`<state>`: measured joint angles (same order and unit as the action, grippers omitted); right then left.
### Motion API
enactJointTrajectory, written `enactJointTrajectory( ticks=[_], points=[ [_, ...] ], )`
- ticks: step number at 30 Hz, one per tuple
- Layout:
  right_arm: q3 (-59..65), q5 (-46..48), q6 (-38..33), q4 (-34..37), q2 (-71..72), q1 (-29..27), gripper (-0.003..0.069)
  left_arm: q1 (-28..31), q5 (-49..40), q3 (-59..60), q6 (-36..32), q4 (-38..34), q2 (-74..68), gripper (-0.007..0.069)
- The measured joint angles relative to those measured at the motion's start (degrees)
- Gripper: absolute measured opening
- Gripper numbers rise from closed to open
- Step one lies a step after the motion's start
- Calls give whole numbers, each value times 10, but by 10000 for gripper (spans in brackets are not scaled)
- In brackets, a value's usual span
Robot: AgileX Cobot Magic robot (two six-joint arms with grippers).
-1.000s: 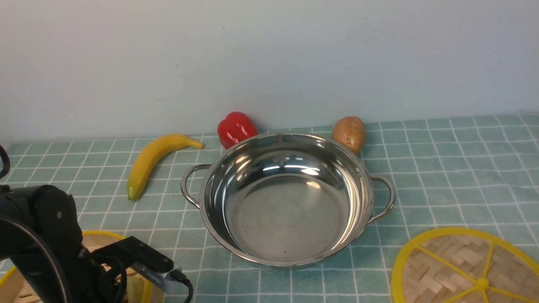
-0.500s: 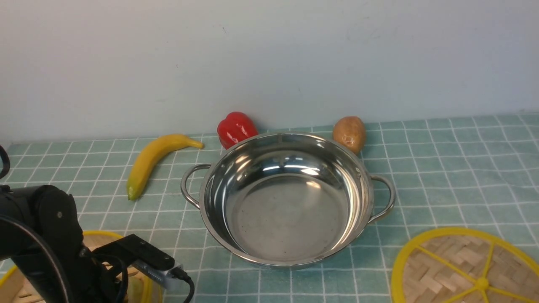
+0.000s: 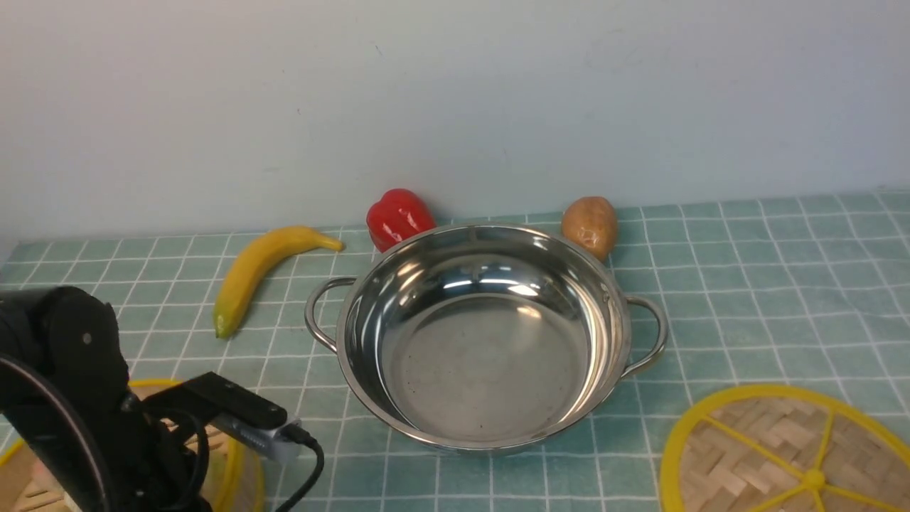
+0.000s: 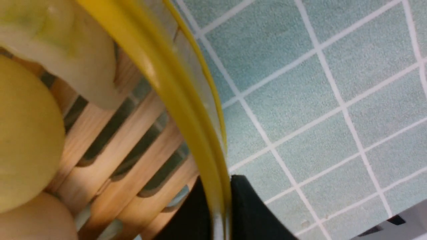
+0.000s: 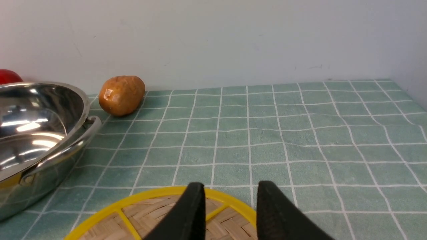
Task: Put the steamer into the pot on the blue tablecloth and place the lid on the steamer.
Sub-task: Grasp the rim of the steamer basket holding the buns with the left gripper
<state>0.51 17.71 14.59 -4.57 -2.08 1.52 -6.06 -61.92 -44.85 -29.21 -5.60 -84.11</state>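
The steamer is at the near left corner of the table, well apart from the pot. In the front view it is mostly hidden behind the left arm. The left claw is clenched on it: the left wrist view shows one black finger inside the yellow rim and one outside, pinching the wall between them. Pale rounded pieces of food lie on its slatted floor. We cannot tell whether the basket rests on the cloth or is just raised off it.

The pot stands empty in the middle of the blue tablecloth, so neither part of the job is done yet. We judge that the grasp is made and that the carry rightward into the pot comes next.

The lid lies flat at the near right. The right claw is held up short of its far rim, released and gripping nothing, so we take the lid step to be left for afterwards.

Beyond the pot, a banana, a red pepper and a potato rest along the far side.
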Motion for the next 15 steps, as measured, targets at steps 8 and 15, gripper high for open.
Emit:
enactJointTrajectory(
  ticks=[8,15],
  points=[
    [0,0,0,0,0,0,240,0,-77,-83,12,67,51,50],
    [0,0,0,0,0,0,240,-16,-85,-133,18,92,71,50]
  ],
)
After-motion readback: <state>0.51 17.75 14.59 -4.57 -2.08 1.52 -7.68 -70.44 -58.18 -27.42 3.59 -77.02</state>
